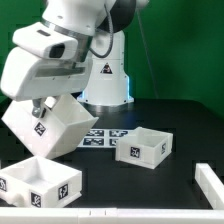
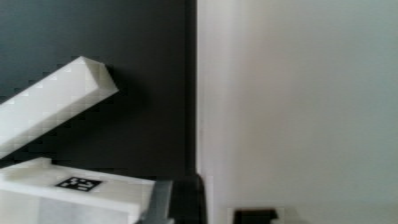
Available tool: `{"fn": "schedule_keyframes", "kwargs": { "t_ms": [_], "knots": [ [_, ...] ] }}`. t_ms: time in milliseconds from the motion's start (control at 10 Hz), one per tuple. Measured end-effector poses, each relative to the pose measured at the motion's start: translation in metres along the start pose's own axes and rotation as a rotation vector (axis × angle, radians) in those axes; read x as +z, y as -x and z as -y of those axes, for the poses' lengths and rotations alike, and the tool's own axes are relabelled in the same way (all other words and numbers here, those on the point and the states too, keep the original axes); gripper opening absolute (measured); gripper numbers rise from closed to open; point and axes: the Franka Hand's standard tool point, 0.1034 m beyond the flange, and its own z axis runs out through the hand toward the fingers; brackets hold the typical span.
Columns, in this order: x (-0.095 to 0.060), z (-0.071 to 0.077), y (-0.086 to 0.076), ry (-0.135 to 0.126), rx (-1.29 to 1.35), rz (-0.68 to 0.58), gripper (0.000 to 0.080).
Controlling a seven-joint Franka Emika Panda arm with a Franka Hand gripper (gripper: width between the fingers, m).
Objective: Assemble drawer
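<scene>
The cube-shaped white casing (image 1: 57, 127) hangs tilted in the air above the table at the exterior view's left. My gripper (image 1: 41, 106) is shut on its upper wall. In the wrist view that wall is the large white surface (image 2: 294, 100), and my gripper (image 2: 217, 207) clamps its edge. One open-top tray (image 1: 40, 182) with tags lies on the table below the casing, and its tagged rim also shows in the wrist view (image 2: 71, 188). The second tray (image 1: 143, 148) lies at centre right, well apart from my gripper.
The marker board (image 1: 105, 137) lies flat behind the trays, in front of the arm's base (image 1: 104, 80). A white rail (image 1: 211, 186) stands at the front right of the black table. A slanted white bar (image 2: 54, 95) shows in the wrist view.
</scene>
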Motion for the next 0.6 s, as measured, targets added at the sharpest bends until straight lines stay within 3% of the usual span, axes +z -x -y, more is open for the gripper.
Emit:
{"fn": "schedule_keyframes", "kwargs": {
  "t_ms": [200, 400, 600],
  "knots": [
    [0.004, -0.001, 0.01, 0.003, 0.126, 0.071, 0.0064],
    [0.001, 0.013, 0.001, -0.024, 0.187, 0.213, 0.0065],
    [0.001, 0.014, -0.005, -0.039, 0.164, 0.306, 0.0065]
  ]
}}
